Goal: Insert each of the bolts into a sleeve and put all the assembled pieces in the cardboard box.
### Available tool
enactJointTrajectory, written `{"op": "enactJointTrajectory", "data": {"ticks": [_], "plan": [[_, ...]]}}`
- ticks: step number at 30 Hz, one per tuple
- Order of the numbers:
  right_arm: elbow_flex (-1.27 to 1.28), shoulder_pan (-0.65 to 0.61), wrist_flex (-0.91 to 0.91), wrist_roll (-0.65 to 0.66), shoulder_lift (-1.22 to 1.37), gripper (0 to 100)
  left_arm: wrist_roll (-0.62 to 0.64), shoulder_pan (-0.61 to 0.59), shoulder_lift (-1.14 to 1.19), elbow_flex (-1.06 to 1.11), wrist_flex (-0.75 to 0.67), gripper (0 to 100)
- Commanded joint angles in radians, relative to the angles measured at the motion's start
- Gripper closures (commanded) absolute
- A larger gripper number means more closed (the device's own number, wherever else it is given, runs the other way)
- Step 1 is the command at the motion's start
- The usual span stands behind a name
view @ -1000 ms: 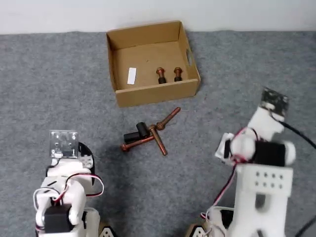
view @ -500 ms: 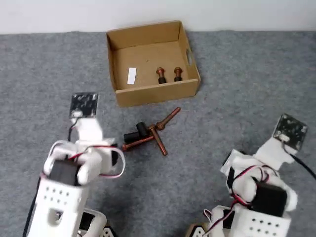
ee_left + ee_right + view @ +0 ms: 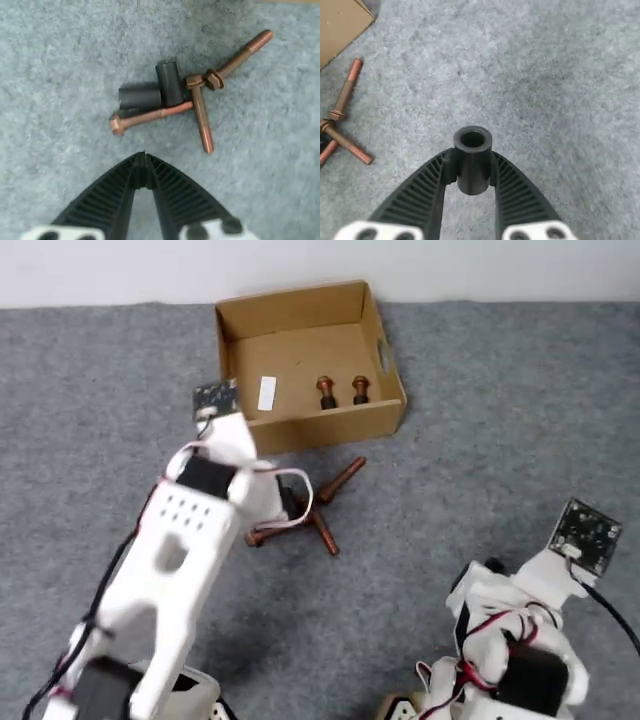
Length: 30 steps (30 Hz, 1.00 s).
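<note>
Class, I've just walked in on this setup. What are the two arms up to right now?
The right gripper holds one black sleeve above the carpet. The left gripper hangs shut over the carpet, near a heap of three loose bolts and two sleeves. Two assembled pieces already lie in the cardboard box.

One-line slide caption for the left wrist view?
Shut left gripper poised near a pile of three bolts and two sleeves on the grey mat.
</note>
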Motion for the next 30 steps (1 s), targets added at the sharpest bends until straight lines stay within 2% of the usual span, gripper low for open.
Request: {"op": "enactJointTrajectory", "data": {"ticks": [1,10,16,20,24,30], "plan": [[-0.002,0.01,-0.022,0.021,-0.044,99.1,0.017,0.006,0.12,-0.142,0.014,99],[0.026,0.007,-0.039,0.021,-0.163,99.1,0.048,0.117,0.328,-0.292,0.012,99],[0.046,0.007,-0.042,0.023,-0.223,99.1,0.066,0.173,0.388,-0.331,0.012,86],[0.048,0.007,-0.048,0.023,-0.234,99.1,0.066,0.166,0.416,-0.331,0.006,80],[0.048,0.007,-0.048,0.023,-0.234,99.1,0.066,0.166,0.456,-0.331,0.0,80],[0.048,0.007,-0.048,0.023,-0.232,99.1,0.066,0.126,0.506,-0.331,-0.089,80]]}}
